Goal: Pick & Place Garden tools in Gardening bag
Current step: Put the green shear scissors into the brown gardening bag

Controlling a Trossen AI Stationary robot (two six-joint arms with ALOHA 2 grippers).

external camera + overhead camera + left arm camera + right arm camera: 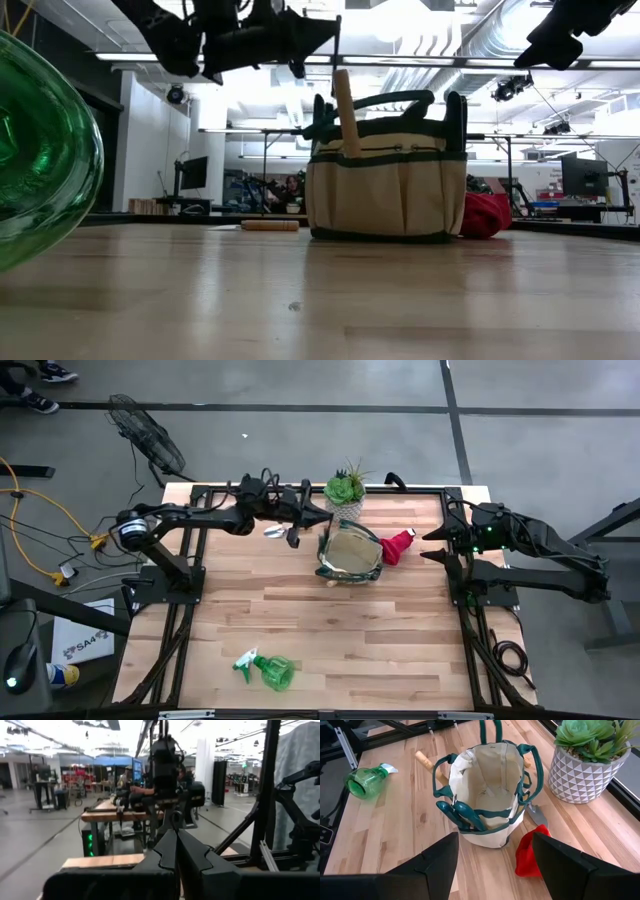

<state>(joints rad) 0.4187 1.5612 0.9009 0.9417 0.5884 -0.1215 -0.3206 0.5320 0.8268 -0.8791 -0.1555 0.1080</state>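
The khaki gardening bag [350, 555] stands upright near the table's far middle and also shows in the right wrist view [487, 795]. A wooden tool handle [345, 112] hangs down at its left side. Dark-handled shears [465, 815] sit in an outer pocket. A trowel [275, 532] lies on the table left of the bag. The red cone-shaped piece [397, 547] lies against the bag's right side. The green spray bottle [268, 670] lies near the front edge. My left gripper [316, 510] is shut on a thin dark part of the hanging tool, raised above the bag's far left. My right gripper [432, 545] is open and empty, right of the red piece.
A green succulent in a white patterned pot [345, 490] stands at the far edge, just behind the bag. Dark frame rails [460, 590] run along the table's left and right sides. Bare wood [330, 620] lies between the bag and the spray bottle.
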